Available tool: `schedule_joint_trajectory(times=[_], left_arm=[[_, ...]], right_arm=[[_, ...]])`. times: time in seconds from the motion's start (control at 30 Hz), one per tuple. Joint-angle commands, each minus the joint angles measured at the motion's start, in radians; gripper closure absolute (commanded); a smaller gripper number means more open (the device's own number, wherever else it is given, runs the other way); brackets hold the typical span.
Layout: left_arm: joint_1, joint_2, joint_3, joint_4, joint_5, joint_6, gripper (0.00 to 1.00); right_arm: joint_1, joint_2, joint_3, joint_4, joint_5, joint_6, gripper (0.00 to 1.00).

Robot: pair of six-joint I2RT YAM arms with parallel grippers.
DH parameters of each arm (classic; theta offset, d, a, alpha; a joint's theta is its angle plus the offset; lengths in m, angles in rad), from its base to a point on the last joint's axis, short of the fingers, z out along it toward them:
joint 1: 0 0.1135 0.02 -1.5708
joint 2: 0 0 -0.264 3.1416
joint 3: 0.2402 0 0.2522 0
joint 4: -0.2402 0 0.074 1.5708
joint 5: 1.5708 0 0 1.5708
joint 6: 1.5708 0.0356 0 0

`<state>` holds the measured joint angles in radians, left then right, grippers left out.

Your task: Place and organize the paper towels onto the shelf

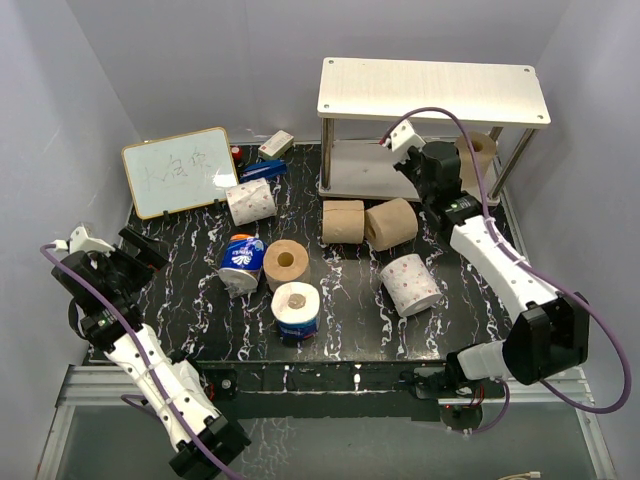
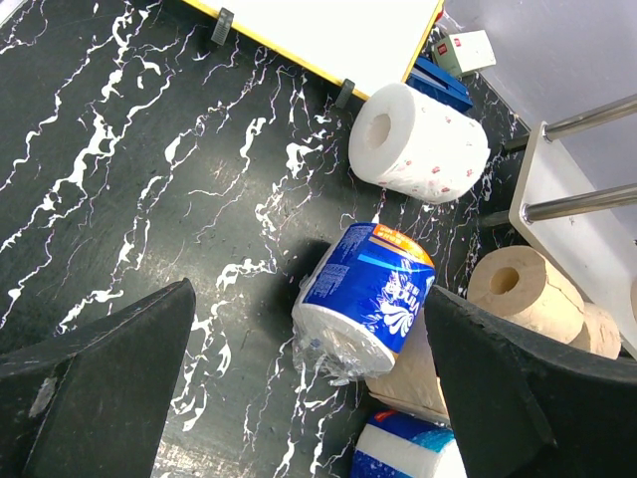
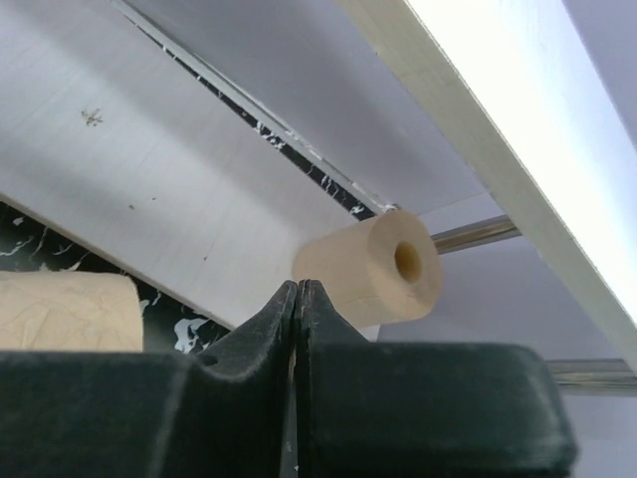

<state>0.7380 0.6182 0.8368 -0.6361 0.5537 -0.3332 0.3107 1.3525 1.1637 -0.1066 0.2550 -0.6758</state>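
The shelf (image 1: 433, 90) stands at the back right. One tan paper towel roll (image 1: 478, 152) lies on its lower board (image 3: 149, 179), also in the right wrist view (image 3: 373, 264). My right gripper (image 1: 450, 168) is shut and empty just in front of that roll (image 3: 298, 289). My left gripper (image 1: 140, 255) is open and empty at the left, above the mat (image 2: 309, 398). A blue-wrapped roll (image 2: 368, 294) lies ahead between its fingers (image 2: 109, 388). On the mat lie two tan rolls (image 1: 343, 221), an upright tan roll (image 1: 286, 262), two white patterned rolls (image 1: 410, 284) and another blue-and-white roll (image 1: 296, 312).
A small framed whiteboard (image 1: 180, 170) leans at the back left, with a white patterned roll (image 1: 250, 201) to the right of it. Small boxes (image 1: 275, 147) and a blue item (image 1: 262, 172) lie behind. Grey walls enclose the black marbled mat (image 1: 180, 300).
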Motion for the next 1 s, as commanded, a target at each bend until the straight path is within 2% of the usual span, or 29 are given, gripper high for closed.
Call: schedule_joint_trajectory(times=[0.0, 0.03, 0.07, 0.1, 0.13, 0.17, 0.2, 0.27, 0.4, 0.47, 0.53, 0.67, 0.97], left_arm=[[0.007, -0.017, -0.005, 0.005, 0.007, -0.001, 0.02], [0.007, -0.019, -0.004, 0.005, 0.006, -0.001, 0.02], [0.008, -0.021, -0.005, 0.005, 0.006, 0.0, 0.02], [0.008, -0.021, -0.005, 0.004, 0.006, -0.001, 0.02], [0.008, -0.021, -0.005, 0.005, 0.007, -0.001, 0.02], [0.009, -0.019, -0.005, 0.006, 0.007, 0.0, 0.02], [0.009, -0.018, -0.005, 0.006, 0.009, 0.0, 0.02], [0.008, -0.015, -0.005, 0.007, 0.011, 0.0, 0.02], [0.009, -0.014, -0.005, 0.007, 0.012, 0.0, 0.02], [0.008, -0.014, -0.005, 0.007, 0.012, 0.0, 0.02], [0.009, -0.015, -0.005, 0.007, 0.012, 0.0, 0.02], [0.008, -0.015, -0.006, 0.006, 0.011, 0.0, 0.02], [0.01, -0.005, -0.006, 0.007, 0.007, -0.001, 0.02]], right_arm=[[0.003, -0.007, 0.055, -0.037, 0.033, 0.04, 0.9], [0.003, -0.013, 0.084, -0.132, -0.015, 0.09, 0.6], [0.003, -0.02, 0.108, -0.225, -0.085, 0.138, 0.38], [0.004, -0.029, 0.126, -0.315, -0.167, 0.171, 0.26], [0.003, -0.038, 0.139, -0.397, -0.258, 0.184, 0.08], [0.003, -0.048, 0.145, -0.491, -0.324, 0.192, 0.02], [0.006, -0.056, 0.146, -0.537, -0.373, 0.197, 0.02], [0.028, -0.078, 0.108, -0.565, -0.368, 0.203, 0.02], [0.131, -0.125, -0.071, -0.439, -0.101, 0.146, 0.03], [0.14, -0.124, -0.113, -0.383, -0.031, 0.14, 0.04], [0.151, -0.121, -0.126, -0.351, -0.022, 0.154, 0.04], [0.168, -0.086, -0.149, -0.246, 0.026, 0.169, 0.14], [0.259, 0.084, -0.082, -0.221, 0.059, 0.227, 0.17]])
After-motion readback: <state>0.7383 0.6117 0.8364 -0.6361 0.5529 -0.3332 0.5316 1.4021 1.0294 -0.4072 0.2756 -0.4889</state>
